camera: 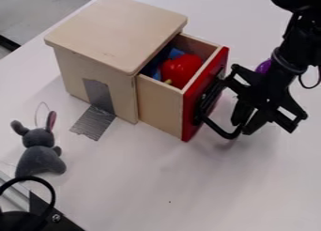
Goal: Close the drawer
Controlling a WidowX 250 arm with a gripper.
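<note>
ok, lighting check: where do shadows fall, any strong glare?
Camera view: soft-edged shadows on the white table, below the drawer and the black arm; drawer interior shaded toward the cabinet; arm reads very dark, little surface detail; no strong glare on the tabletop.

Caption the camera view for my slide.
Tool at the red-fronted drawer, which stands partly open, a red object inside.

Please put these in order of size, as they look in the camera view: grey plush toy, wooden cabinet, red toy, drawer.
Largest to smallest:
Wooden cabinet
Drawer, visible part
Grey plush toy
Red toy, visible part
</note>
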